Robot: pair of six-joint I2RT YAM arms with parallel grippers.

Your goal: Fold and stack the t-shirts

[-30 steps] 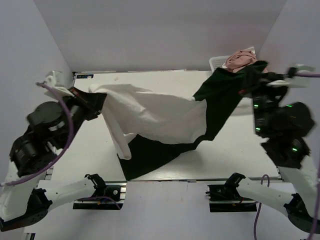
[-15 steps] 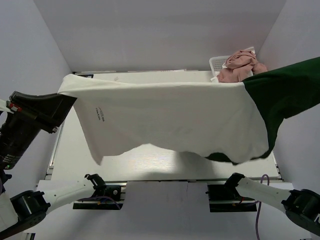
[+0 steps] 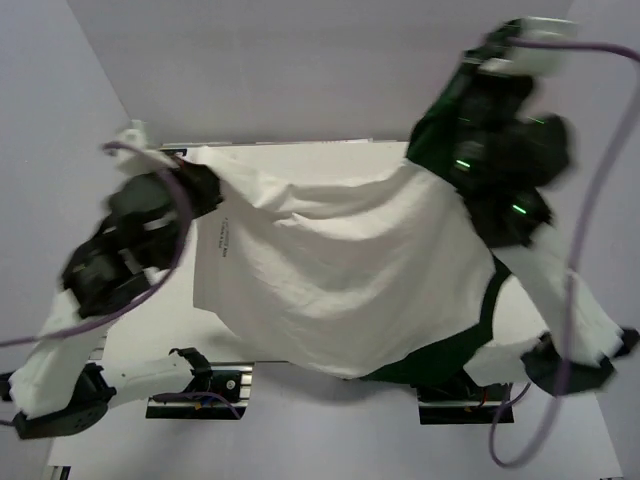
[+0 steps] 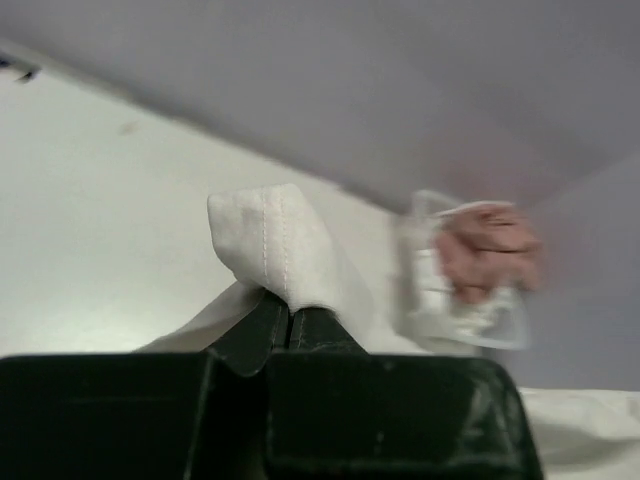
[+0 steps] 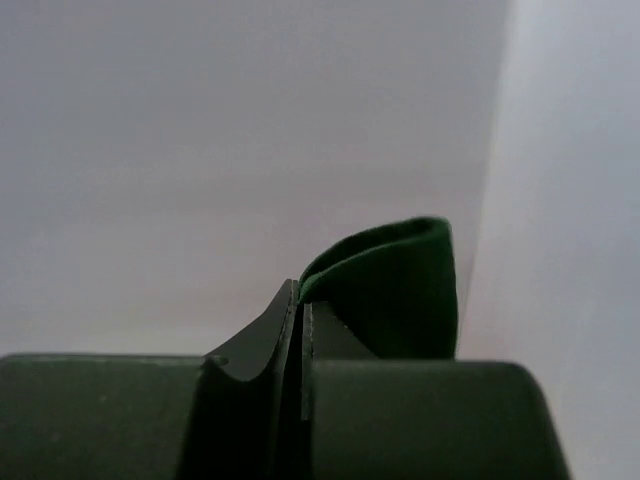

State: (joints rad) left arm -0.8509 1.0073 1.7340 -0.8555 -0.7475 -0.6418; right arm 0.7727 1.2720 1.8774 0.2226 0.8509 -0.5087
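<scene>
Between left pincer [image 4: 288,312] and right pincer [image 5: 300,300], green-sleeved white t-shirt [image 3: 340,270] hangs spread. Left clamps white hem, right clamps green fabric; best lowered evenly, cloth taut.

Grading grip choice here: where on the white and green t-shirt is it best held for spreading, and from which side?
By its opposite edges, each claw from its own side: left claw on the stitched white hem, right claw on the green fold. The t-shirt hangs spread between them, so edge pinches likely keep it flat.
</scene>
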